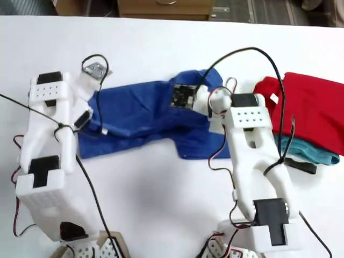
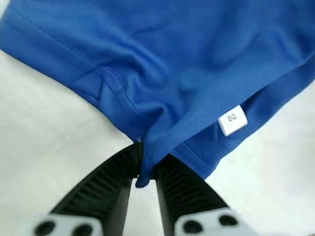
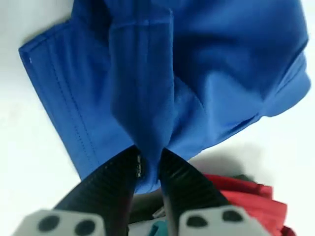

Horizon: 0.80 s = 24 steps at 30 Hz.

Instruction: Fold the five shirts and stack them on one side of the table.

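Blue shirt of smooth knit fabric lies crumpled lengthwise across the middle of the white table, running from about 9 o'clock to 3 o'clock of centre. It is not yet folded flat.

Left gripper sits at the shirt's 9 o'clock end. Its black ribbed jaws are nearly closed, pinching a small bunch of hemmed blue edge between them. A small white sewn-in label shows on the cloth close by.

Right gripper sits at the shirt's 3 o'clock end. Its jaws are also almost closed, gripping a narrow ridge of gathered blue fabric.

At 3 o'clock on the table, a folded red shirt rests on top of a folded teal shirt, forming the start of a stack just beside the right arm.

Judging from this, the step in hand is folding the blue shirt, with both ends gripped and the fold itself now being laid down. The next move likely calls for both arms to keep the cloth evenly taut and finish laying the upper layer down over the lower one without letting either pinch slip, before the shirt goes onto the stack.
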Each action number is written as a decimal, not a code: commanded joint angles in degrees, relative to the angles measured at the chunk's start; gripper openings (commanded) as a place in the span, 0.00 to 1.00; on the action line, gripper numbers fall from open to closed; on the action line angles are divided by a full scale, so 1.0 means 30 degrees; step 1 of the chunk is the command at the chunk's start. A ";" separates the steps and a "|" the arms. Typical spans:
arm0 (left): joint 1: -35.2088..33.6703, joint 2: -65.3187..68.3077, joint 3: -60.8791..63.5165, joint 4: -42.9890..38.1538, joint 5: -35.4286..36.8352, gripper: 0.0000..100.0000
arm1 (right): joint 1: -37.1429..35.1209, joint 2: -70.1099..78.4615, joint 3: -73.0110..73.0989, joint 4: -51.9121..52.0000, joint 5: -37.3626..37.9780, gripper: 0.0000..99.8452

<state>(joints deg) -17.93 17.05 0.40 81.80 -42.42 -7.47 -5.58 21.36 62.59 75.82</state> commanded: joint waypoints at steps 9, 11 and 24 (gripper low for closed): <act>0.0029 -0.0088 0.2359 -0.1348 -0.1026 0.02 | 0.0513 -0.0073 0.1905 -0.0044 0.0000 0.02; 0.0088 -0.0088 0.2593 -0.1465 -0.1026 0.02 | 0.0601 -0.0073 0.2374 -0.0513 0.0000 0.02; -0.0059 -0.0293 0.1890 -0.1495 -0.0879 0.16 | 0.0542 -0.0220 0.2901 -0.1480 -0.1817 0.21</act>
<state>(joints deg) -18.02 17.14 8.04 77.05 -45.14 -5.89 -5.58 31.03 59.34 70.11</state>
